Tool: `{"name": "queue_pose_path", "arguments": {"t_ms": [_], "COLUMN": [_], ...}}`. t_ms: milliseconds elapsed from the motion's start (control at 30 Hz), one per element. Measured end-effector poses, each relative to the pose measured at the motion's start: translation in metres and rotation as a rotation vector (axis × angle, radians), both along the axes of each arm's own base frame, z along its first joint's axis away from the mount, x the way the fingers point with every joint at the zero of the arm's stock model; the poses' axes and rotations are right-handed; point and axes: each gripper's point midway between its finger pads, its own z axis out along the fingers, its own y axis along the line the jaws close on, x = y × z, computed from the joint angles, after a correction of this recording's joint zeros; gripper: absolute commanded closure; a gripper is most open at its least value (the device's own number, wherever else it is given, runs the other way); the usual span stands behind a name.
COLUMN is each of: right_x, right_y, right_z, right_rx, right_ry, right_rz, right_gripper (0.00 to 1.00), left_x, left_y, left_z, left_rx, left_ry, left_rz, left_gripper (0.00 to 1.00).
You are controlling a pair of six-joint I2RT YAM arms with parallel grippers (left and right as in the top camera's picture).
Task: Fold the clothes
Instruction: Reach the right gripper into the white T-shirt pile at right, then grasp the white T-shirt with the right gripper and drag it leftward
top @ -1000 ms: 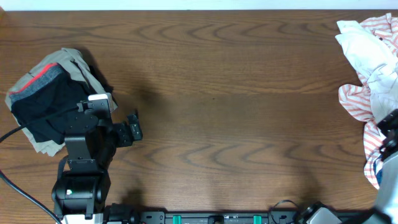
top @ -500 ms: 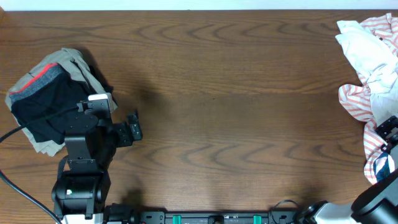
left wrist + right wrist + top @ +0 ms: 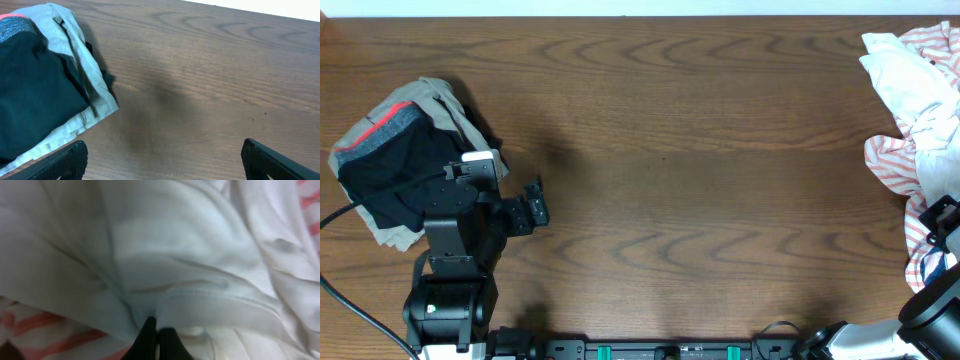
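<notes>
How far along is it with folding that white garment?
Done: nothing; the white garment lies crumpled on the striped shirt at the table edge. In hand: the right gripper is shut on a fold of it. The left gripper hangs open over bare wood. Left: pulling it free, spreading it flat, folding.

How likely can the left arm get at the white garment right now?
Probably not. The white garment lies at the table's far right edge; the left gripper sits far left, by the dark pile. The right gripper pinches it.
</notes>
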Motion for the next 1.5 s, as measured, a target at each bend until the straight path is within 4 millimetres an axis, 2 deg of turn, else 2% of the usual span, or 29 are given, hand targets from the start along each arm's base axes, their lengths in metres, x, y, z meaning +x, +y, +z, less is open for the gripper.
{"name": "queue_pose_path", "arguments": {"t_ms": [67, 133, 233, 333, 400, 500, 533, 567, 600, 633, 767, 800, 933, 1033, 1067, 1133, 1167, 1200, 1267, 1367, 1500], "right_x": [0.009, 0.026, 0.065, 0.108, 0.125, 0.133, 0.131, 0.131, 0.129, 0.126, 0.111, 0.107, 0.101, 0.108, 0.113, 0.124, 0.132, 0.142, 0.153, 0.163, 0.17], "right_y": [0.007, 0.016, 0.042, 0.098, 0.149, 0.231, 0.27, 0.282, 0.304, 0.33, 0.411, 0.43, 0.479, 0.505, 0.511, 0.517, 0.519, 0.519, 0.52, 0.512, 0.474], "right_z": [0.005, 0.021, 0.075, 0.155, 0.199, 0.23, 0.23, 0.229, 0.225, 0.216, 0.181, 0.171, 0.136, 0.116, 0.113, 0.112, 0.117, 0.126, 0.139, 0.151, 0.148], "right_rx": [0.024, 0.032, 0.01, -0.022, -0.026, 0.021, 0.066, 0.086, 0.115, 0.16, 0.274, 0.293, 0.323, 0.3, 0.283, 0.252, 0.232, 0.196, 0.156, 0.089, 0.021], "right_ry": [-0.04, -0.106, -0.252, -0.42, -0.511, -0.58, -0.578, -0.574, -0.558, -0.529, -0.404, -0.372, -0.278, -0.265, -0.281, -0.321, -0.363, -0.416, -0.481, -0.523, -0.458], "right_rz": [0.037, 0.098, 0.25, 0.473, 0.63, 0.853, 0.949, 0.983, 1.036, 1.096, 1.286, 1.329, 1.44, 1.496, 1.508, 1.516, 1.516, 1.51, 1.502, 1.462, 1.357], "right_gripper": [0.99, 0.99, 0.99, 0.99, 0.99, 0.99, 0.99, 0.99, 0.99, 0.99, 0.97, 0.96, 0.94, 0.91, 0.83, 0.49, 0.37, 0.32, 0.3, 0.35, 0.51], "left_x": [0.0, 0.0, 0.0, 0.0, 0.0, 0.0, 0.0, 0.0, 0.0, 0.0, 0.0, 0.0, 0.0, 0.0, 0.0, 0.0, 0.0, 0.0, 0.0, 0.0, 0.0], "left_y": [0.0, 0.0, 0.0, 0.0, 0.0, 0.0, 0.0, 0.0, 0.0, 0.0, 0.0, 0.0, 0.0, 0.0, 0.0, 0.0, 0.0, 0.0, 0.0, 0.0, 0.0], "left_z": [0.0, 0.0, 0.0, 0.0, 0.0, 0.0, 0.0, 0.0, 0.0, 0.0, 0.0, 0.0, 0.0, 0.0, 0.0, -0.001, -0.001, -0.001, -0.001, -0.001, -0.001], "left_rx": [0.0, 0.0, 0.0, 0.0, 0.0, 0.0, 0.0, 0.0, 0.0, 0.0, 0.0, 0.0, 0.0, 0.0, 0.0, 0.0, 0.0, 0.0, 0.0, 0.0, 0.0], "left_ry": [0.0, 0.0, 0.0, 0.0, 0.0, 0.0, 0.0, 0.0, 0.001, 0.0, 0.0, 0.0, 0.0, 0.001, 0.002, 0.002, 0.003, 0.002, 0.003, 0.003, 0.003], "left_rz": [0.0, 0.0, 0.0, 0.0, 0.0, 0.0, 0.0, 0.0, 0.0, 0.0, 0.0, 0.0, 0.0, 0.0, 0.0, 0.0, 0.0, 0.0, 0.0, 0.0, 0.0], "left_gripper": [0.02, 0.02, 0.02, 0.02, 0.02, 0.02, 0.02, 0.02, 0.02, 0.02, 0.02, 0.02, 0.02, 0.02, 0.02, 0.02, 0.02, 0.02, 0.02, 0.02, 0.02]}}
